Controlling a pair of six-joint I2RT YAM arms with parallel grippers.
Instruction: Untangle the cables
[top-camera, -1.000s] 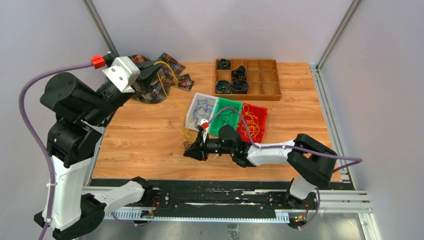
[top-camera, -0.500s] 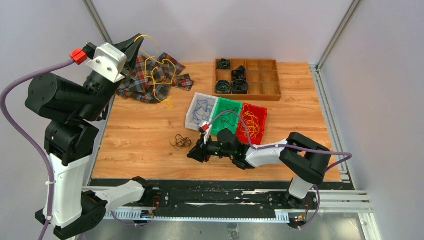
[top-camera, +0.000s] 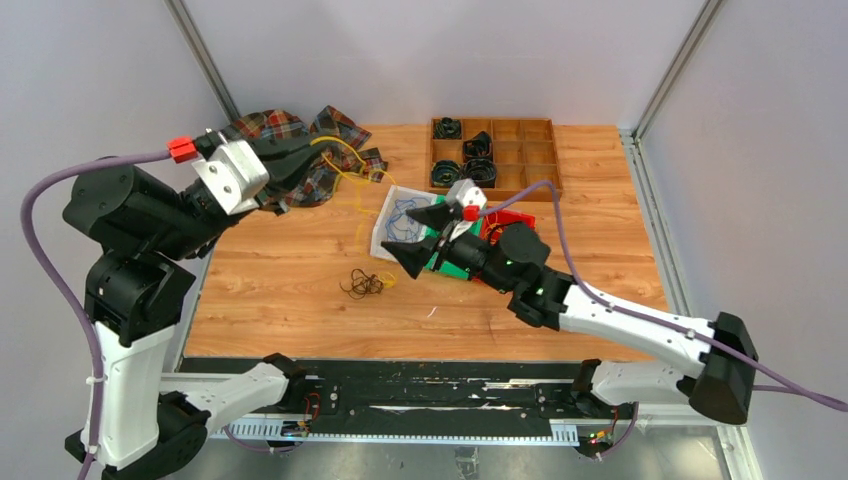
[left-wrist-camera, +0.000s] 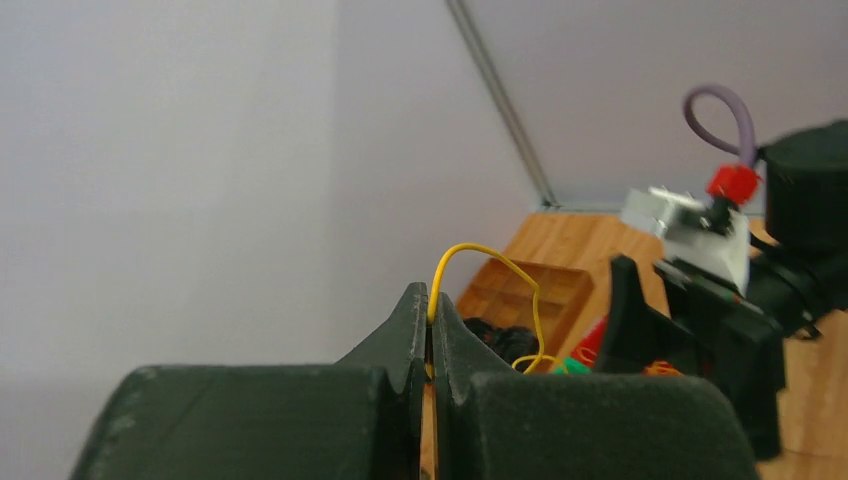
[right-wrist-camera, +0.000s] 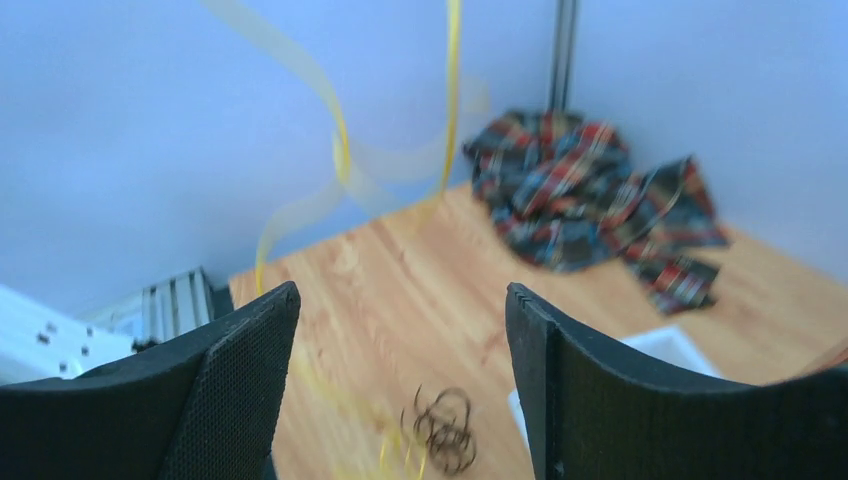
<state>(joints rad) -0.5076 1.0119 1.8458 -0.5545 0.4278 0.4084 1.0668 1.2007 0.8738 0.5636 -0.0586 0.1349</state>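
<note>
Top external: left jaws, pressed tight on yellow cable, hang over plaid cloth. Cable's long axis runs from cloth toward table's near edge, lower end beside black cable clump, which lies well apart from cloth. Right jaws, spread wide and empty, raised right of cloth.

Yellow cable bright against the plaid cloth, red, dark and pale checks. Black cable clump down on the warm wood-grain bench. Blue strands in the white bin, a sliver of green bin beside it. Left gripper and right gripper both black; 2 purple hoses, a red plug on each wrist.
</note>
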